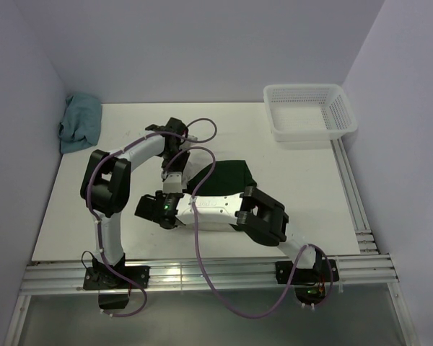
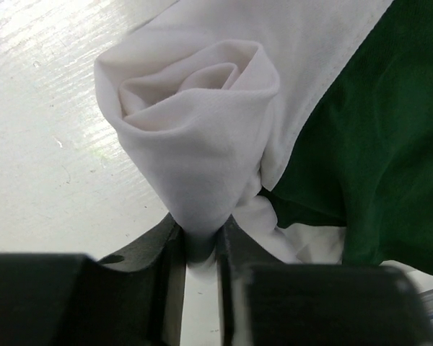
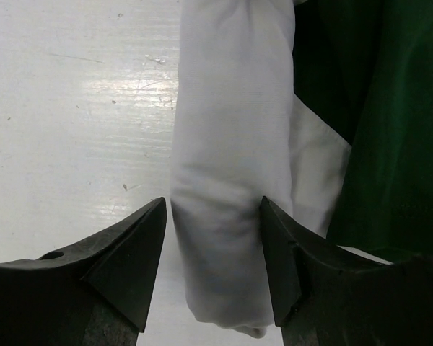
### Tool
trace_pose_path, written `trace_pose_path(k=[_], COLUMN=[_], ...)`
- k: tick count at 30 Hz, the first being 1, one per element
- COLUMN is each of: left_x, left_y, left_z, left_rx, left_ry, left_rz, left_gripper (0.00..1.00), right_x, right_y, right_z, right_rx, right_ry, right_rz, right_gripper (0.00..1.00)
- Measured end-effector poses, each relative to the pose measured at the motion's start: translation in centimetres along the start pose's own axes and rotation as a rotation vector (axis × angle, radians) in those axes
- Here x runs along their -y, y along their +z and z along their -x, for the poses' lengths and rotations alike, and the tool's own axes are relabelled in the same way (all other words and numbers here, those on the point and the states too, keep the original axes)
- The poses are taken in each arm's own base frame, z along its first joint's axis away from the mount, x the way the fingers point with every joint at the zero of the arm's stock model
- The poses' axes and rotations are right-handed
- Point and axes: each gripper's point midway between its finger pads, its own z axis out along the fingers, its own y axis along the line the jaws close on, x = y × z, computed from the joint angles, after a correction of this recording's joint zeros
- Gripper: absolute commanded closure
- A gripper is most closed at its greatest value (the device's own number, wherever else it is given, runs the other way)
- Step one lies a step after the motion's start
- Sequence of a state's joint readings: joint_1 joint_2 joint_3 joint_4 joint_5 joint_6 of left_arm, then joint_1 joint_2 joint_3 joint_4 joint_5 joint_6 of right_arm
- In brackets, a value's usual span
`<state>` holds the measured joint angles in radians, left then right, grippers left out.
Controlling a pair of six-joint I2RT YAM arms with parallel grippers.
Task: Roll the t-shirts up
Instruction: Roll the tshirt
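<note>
Soft matt cloth t-shirt (image 3: 231, 144), cream and green, between smooth black plastic fingers (image 3: 126, 277); glossy, lightly scuffed white counter (image 3: 72, 130) beneath them.

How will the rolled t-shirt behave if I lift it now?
Probably floppy: the t-shirt roll is soft, loose cloth, so it would likely sag between the left gripper, pinching one end, and the right gripper, still closing around it. It may unroll, since the spiral end looks loosely wound.

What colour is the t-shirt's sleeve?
Dark green sleeve on a cream-white t-shirt; shows best in the left wrist view.
</note>
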<state>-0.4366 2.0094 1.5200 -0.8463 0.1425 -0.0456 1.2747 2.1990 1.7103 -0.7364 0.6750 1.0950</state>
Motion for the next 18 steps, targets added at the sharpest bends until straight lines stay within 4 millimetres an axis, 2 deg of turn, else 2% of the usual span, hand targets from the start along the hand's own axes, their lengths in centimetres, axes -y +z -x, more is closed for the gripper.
trace_pose_path(k=[2,3,5,6,10,12,14,17,18], left_x=[0.0,0.1,0.1,0.2,0.7,1.0,1.3,1.8,1.7], left_y=[-0.1,-0.1,-0.2,-0.3,-0.7,-1.0,-1.5,-2.6,-3.0], left_z=[0.0,0.1,0.1,0.2,1.0,1.5,2.2,3.5,3.8], left_rx=[-0.001,0.0,0.001,0.003,0.025,0.039,0.056,0.093,0.105], left_ry=[0.002,0.003,0.008,0.009,0.015,0.023,0.03,0.044,0.045], left_rz=[-0.001,-0.001,-0.003,-0.006,-0.032,-0.052,-0.08,-0.138,-0.157], left_gripper=[0.69,0.63,0.55,0.47,0.31,0.26,0.25,0.25,0.25], right_x=[0.1,0.2,0.4,0.6,1.1,1.4,1.7,2.2,2.4], right_y=[0.0,0.1,0.2,0.3,0.6,0.5,0.3,0.0,0.0], right_z=[-0.1,-0.2,-0.5,-0.6,-0.9,-1.0,-1.0,-1.0,-1.1], right_rx=[-0.006,-0.01,-0.014,-0.016,-0.004,0.006,0.018,0.019,0.012], right_ry=[0.005,0.005,0.006,0.005,0.013,0.033,0.071,0.152,0.191], right_rz=[-0.004,-0.007,-0.012,-0.015,-0.016,0.002,0.04,0.127,0.172], right_gripper=[0.41,0.45,0.47,0.51,0.57,0.65,0.69,0.83,0.83])
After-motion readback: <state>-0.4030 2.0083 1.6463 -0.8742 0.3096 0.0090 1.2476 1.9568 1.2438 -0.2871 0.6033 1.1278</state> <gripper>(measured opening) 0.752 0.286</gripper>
